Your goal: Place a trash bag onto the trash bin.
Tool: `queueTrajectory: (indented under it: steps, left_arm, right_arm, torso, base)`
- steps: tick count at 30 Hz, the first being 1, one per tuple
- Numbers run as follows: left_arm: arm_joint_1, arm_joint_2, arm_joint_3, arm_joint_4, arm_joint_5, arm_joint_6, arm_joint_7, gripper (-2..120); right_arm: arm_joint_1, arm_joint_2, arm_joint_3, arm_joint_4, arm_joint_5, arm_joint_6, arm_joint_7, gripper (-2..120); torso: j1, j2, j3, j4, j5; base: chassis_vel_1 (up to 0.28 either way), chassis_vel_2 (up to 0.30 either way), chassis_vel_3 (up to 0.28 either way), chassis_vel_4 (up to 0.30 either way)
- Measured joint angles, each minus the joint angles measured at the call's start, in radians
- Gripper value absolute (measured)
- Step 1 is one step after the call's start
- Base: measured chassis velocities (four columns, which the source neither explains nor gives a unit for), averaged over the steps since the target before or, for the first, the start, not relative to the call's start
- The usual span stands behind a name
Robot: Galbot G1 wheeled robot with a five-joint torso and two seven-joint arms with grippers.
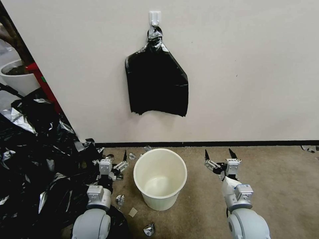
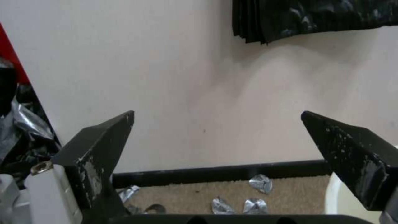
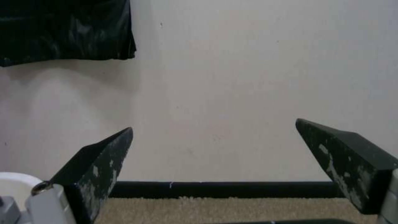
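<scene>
The trash bin [image 1: 160, 198], a small round cream-white wastebasket, stands upright on the carpet close to the wall, with nothing inside it. My left gripper [image 1: 117, 157] hovers open just left of the bin's rim, and my right gripper [image 1: 219, 153] hovers open to the bin's right, both pointing at the wall. In the left wrist view the left gripper [image 2: 217, 119] holds nothing, and the bin's edge [image 2: 332, 199] shows beside one finger. The right gripper [image 3: 214, 127] is likewise bare in the right wrist view, with the bin's rim [image 3: 12, 182] at the corner. The trash bag hangs from the wall hook above the bin.
A flat black bundle with a knotted top [image 1: 156, 83] hangs from a white wall hook [image 1: 155, 17] above the bin. A big heap of black bags [image 1: 33, 159] fills the left floor, with a white plant pot [image 1: 16, 79] behind it. Shiny scraps [image 1: 149, 229] litter the carpet.
</scene>
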Motion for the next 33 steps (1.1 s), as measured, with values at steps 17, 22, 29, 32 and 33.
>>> queueTrajectory:
  steps: [17, 22, 29, 32, 33]
  left_arm:
    - [0.000, 0.000, 0.000, 0.000, 0.000, 0.000, 0.000, 100]
    - [0.000, 0.000, 0.000, 0.000, 0.000, 0.000, 0.000, 100]
    - [0.003, 0.000, 0.004, -0.001, -0.004, -0.003, -0.009, 100]
    - [0.007, -0.001, 0.013, -0.007, -0.016, -0.013, -0.032, 100]
    - [0.012, -0.001, 0.023, -0.017, -0.030, -0.026, -0.059, 100]
  right_arm:
    - [0.000, 0.000, 0.000, 0.000, 0.000, 0.000, 0.000, 100]
    - [0.000, 0.000, 0.000, 0.000, 0.000, 0.000, 0.000, 100]
    - [-0.016, -0.005, 0.000, 0.014, 0.005, 0.023, 0.029, 100]
    - [-0.062, -0.020, 0.004, 0.055, 0.020, 0.093, 0.110, 100]
    - [-0.082, -0.027, 0.007, 0.071, 0.026, 0.122, 0.144, 100]
  torso:
    - [0.000, 0.000, 0.000, 0.0000, 0.0000]
    - [0.000, 0.000, 0.000, 0.0000, 0.0000]
    - [0.000, 0.000, 0.000, 0.0002, 0.0002]
    - [0.000, 0.000, 0.000, 0.0000, 0.0001]
    - [0.000, 0.000, 0.000, -0.0001, -0.0001]
  base:
    - [0.000, 0.000, 0.000, 0.000]
    - [0.000, 0.000, 0.000, 0.000]
    - [0.000, 0.000, 0.000, 0.000]
    - [0.000, 0.000, 0.000, 0.000]
    - [0.000, 0.000, 0.000, 0.000]
